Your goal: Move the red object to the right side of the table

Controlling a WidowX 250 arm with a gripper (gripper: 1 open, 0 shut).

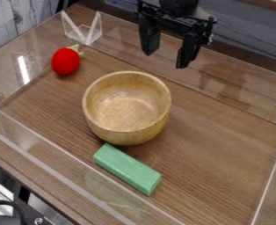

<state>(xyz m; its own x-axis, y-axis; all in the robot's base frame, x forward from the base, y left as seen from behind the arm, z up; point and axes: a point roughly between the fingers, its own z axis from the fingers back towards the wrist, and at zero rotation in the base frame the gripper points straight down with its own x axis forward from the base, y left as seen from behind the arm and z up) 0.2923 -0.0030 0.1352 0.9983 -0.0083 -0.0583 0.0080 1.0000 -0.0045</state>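
While the gripper [166, 48] hangs open, the red object [67, 60] (round) points its stem up-right.

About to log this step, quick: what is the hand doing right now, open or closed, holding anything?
Hand: open, holding nothing, up above the table, apart from the red object.

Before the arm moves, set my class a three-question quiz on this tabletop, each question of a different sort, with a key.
1. True or false: the gripper is shut on the red toy fruit.
2. Which object lies nearest the camera? A) wooden bowl B) green block C) red toy fruit
3. Fill in: the wooden bowl holds ____.

Key
1. False: the jaws hang open and empty, apart from the fruit.
2. B
3. nothing
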